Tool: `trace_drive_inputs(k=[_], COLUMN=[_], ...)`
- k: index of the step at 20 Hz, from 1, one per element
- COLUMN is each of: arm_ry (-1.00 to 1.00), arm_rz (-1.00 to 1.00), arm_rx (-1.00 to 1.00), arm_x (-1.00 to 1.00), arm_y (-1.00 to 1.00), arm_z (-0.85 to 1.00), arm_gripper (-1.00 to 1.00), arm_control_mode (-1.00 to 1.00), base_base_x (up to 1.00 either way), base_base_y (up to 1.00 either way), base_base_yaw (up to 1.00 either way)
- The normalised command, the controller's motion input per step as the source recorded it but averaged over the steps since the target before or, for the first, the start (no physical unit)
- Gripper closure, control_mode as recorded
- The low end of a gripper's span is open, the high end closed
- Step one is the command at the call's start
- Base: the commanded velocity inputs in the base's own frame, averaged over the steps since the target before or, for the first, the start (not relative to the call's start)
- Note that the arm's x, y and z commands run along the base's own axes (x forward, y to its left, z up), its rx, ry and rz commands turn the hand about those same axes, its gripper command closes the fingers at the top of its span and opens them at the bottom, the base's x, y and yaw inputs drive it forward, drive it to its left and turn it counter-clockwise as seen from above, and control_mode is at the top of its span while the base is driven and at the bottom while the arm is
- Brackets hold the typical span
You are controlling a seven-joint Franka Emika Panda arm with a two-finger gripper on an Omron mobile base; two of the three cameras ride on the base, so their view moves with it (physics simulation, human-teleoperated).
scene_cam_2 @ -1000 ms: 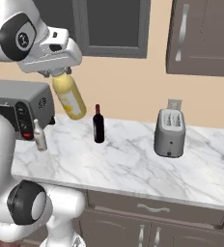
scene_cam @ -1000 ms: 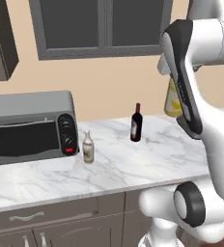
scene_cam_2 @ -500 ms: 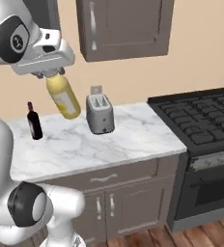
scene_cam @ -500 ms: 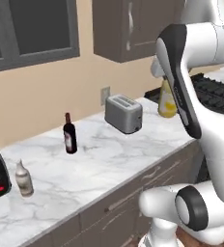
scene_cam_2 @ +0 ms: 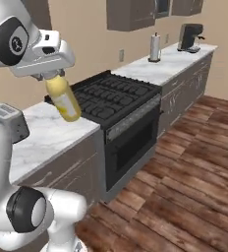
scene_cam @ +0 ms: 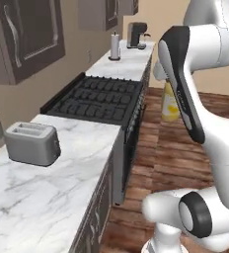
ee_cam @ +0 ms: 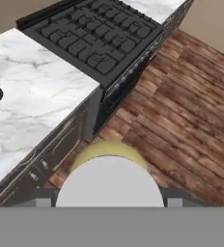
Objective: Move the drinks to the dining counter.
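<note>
We hold the yellow juice bottle (scene_cam_2: 63,100) in our gripper (scene_cam_2: 50,76) — pinched at its cap, hanging tilted below it, up in the air past the tabletop (scene_cam_2: 47,133) edge. Farther off sits the black stove (scene_cam_2: 115,96). We cannot see the dining counter yet.

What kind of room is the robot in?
It looks like a home kitchen: there is a black stove set into a marble counter, a silver toaster, and a coffee maker at the far end.
</note>
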Motion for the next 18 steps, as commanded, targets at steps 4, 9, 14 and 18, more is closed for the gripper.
trace_drive_inputs(k=[4, 9, 14, 18], arm_ry=[0.00, 0.00, 0.00, 0.00], arm_rz=[0.00, 0.00, 0.00, 0.00], arm_rx=[0.00, 0.00, 0.00, 0.00], arm_x=[0.00, 0.00, 0.00, 0.00], arm_y=[0.00, 0.00, 0.00, 0.00], arm_z=[0.00, 0.00, 0.00, 0.00], arm_gripper=[1.00, 1.00, 1.00, 1.00], arm_control_mode=[1.00, 1.00, 1.00, 1.00], base_base_x=[0.00, 0.00, 0.00, 0.00], base_base_y=[0.00, 0.00, 0.00, 0.00], base_base_yaw=[-1.00, -1.00, -1.00, -1.00])
